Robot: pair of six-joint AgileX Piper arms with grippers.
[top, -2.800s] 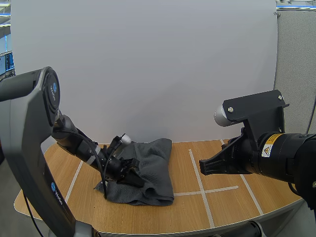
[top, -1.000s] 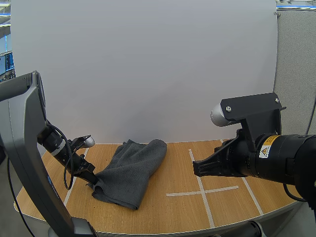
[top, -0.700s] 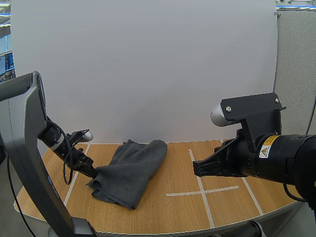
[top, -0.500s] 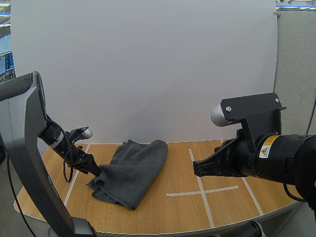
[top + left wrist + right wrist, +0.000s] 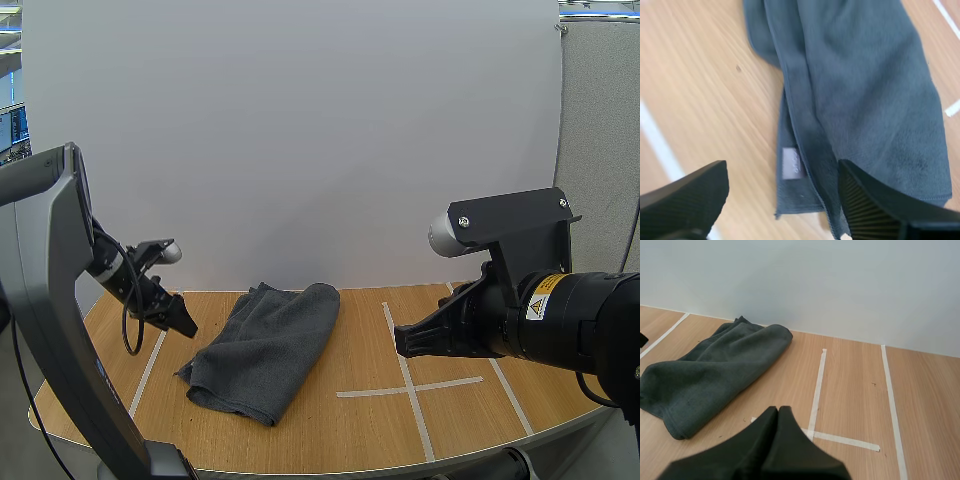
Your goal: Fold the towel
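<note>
lying on the table [image 5: 350, 440] is one dark grey towel [image 5: 265, 345], loosely folded over on itself into a long soft bundle; it sits in the left half of the table, one end close to the back edge and the other reaching toward the front left corner; its edges do not line up, and several layers show along the long side in the left wrist view; one small pale tag [image 5: 792, 162] is sewn near a corner of the towel, close to the hem.

two grippers are in view; the left gripper [image 5: 183, 322] hangs above the table near the left edge, just beside the towel's near-left end and apart from it; its two fingers [image 5: 690, 192] stand wide apart with the ribbed faces turned inward, and nothing is between them; seen from the wrist, the towel's tagged corner lies below the gap.

the right gripper [image 5: 400, 342] hovers over the right half of the table, well apart from the towel, pointing toward it; its fingers are pressed together into one dark wedge, holding nothing.

four strips of white tape [image 5: 410, 387] mark the wooden top: one near the left edge, beside the towel; one running front to back at the middle; one short strip crossing it; one more toward the right edge; the towel touches none of the three on the right.
</note>
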